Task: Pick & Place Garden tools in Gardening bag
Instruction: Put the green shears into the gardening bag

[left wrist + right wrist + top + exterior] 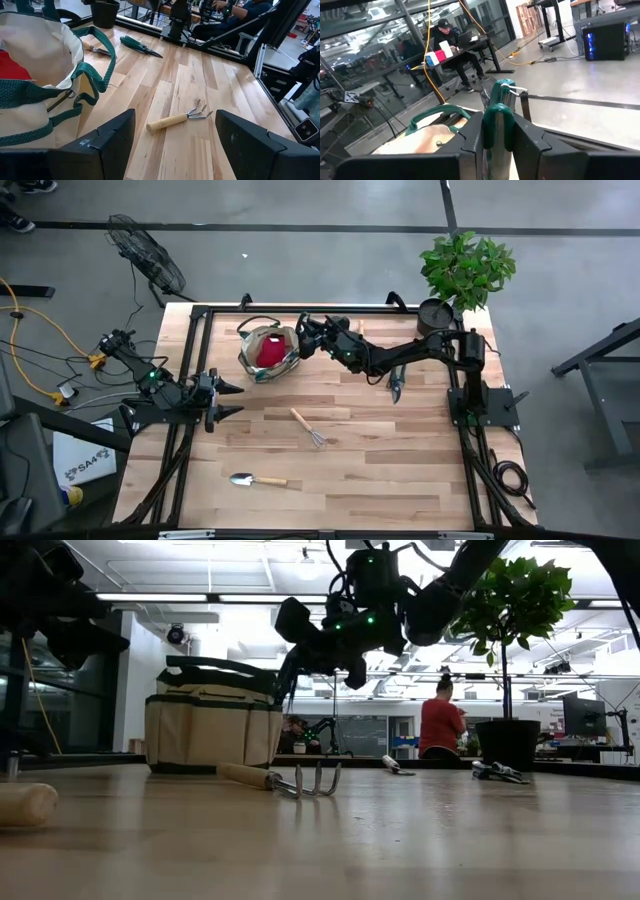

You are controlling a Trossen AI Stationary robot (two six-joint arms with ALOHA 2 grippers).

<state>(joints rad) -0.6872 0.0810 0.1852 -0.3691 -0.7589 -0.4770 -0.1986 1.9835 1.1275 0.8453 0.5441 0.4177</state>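
Your gardening bag (267, 352) holds something red; right gripper (303, 332) grips green-handled shears (498, 117) above its rim; left gripper (228, 399) gapes wide, well clear.

Rake (310, 427) mid-table, trowel (256, 479) nearer front, bag (267, 351) behind

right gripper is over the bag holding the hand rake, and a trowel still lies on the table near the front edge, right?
Not quite. The right gripper, by the gardening bag, is shut on green-handled pruning shears, as the right wrist view shows. The hand rake lies free on the table in the high view. The trowel does lie near the front edge.
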